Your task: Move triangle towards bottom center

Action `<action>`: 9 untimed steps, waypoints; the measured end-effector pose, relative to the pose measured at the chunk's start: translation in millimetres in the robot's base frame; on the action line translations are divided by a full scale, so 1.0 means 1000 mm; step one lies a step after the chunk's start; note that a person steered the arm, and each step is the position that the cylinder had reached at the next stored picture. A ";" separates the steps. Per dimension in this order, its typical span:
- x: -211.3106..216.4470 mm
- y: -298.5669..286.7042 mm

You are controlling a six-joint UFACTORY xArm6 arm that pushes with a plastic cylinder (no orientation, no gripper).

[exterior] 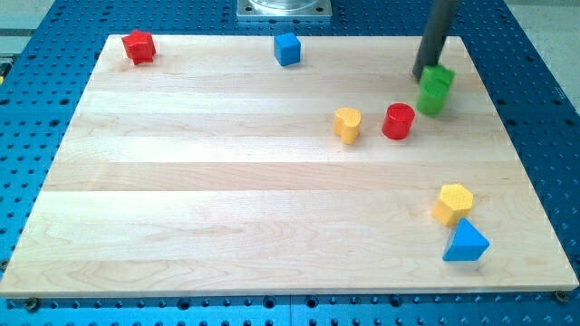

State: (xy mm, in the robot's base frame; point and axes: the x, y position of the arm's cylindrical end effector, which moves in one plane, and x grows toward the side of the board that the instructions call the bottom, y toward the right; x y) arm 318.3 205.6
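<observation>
The blue triangle [466, 243] lies near the board's lower right corner, just below and touching a yellow hexagon block [452, 203]. My tip [424, 75] is at the upper right of the board, touching the upper left side of a green block [435, 90]. The tip is far above the triangle.
A red cylinder [398, 121] and a yellow heart block [347, 124] sit left of the green block. A blue cube [287, 49] is at the top centre, a red star block [139, 46] at the top left. The wooden board [227, 199] rests on a blue perforated table.
</observation>
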 end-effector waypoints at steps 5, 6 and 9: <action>0.230 0.059; 0.252 0.039; 0.279 -0.009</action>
State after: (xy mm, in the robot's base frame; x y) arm 596.9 196.9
